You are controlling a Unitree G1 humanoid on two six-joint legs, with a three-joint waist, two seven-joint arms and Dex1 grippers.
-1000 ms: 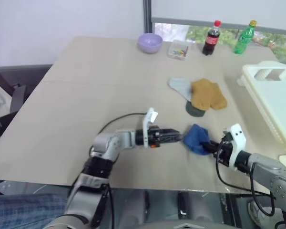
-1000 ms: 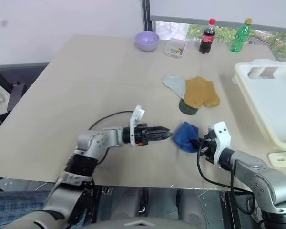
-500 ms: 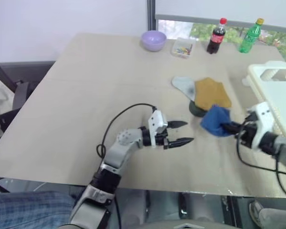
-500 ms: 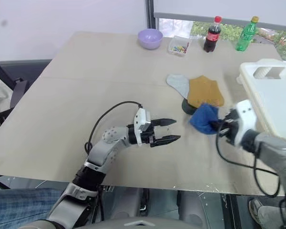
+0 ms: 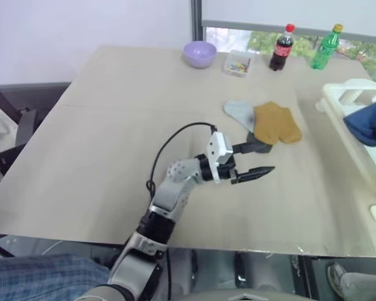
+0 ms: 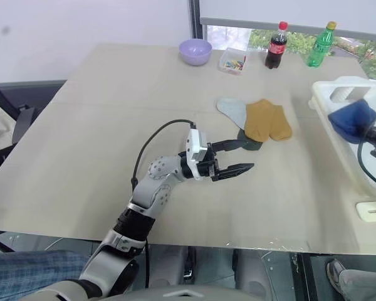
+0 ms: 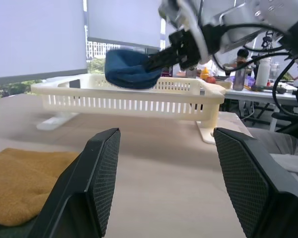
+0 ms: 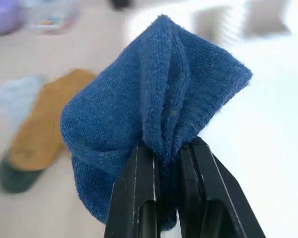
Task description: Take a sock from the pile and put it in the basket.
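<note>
The pile lies mid-table: a mustard yellow sock (image 5: 276, 122) over a pale grey-blue one (image 5: 239, 113) and a dark green one (image 5: 258, 145). A royal blue sock (image 5: 366, 123) hangs over the white slotted basket (image 5: 341, 100) at the right edge. My right gripper (image 8: 161, 148) is shut on it, pinching its bunched folds. The left wrist view also has that blue sock (image 7: 131, 69) above the basket's rim (image 7: 129, 96). My left gripper (image 5: 263, 160) is open and holds nothing. It hovers just in front of the pile and points right toward the basket.
At the far edge stand a lilac bowl (image 5: 199, 53), a small clear tray of coloured bits (image 5: 237, 64), a cola bottle (image 5: 281, 47) and a green bottle (image 5: 326, 47). A chair stands off the table's left side.
My right gripper has lifted the blue sock from the table's front and carried it up and right, over the basket. The left gripper drifted right toward the pile, rolled, and stayed open.
</note>
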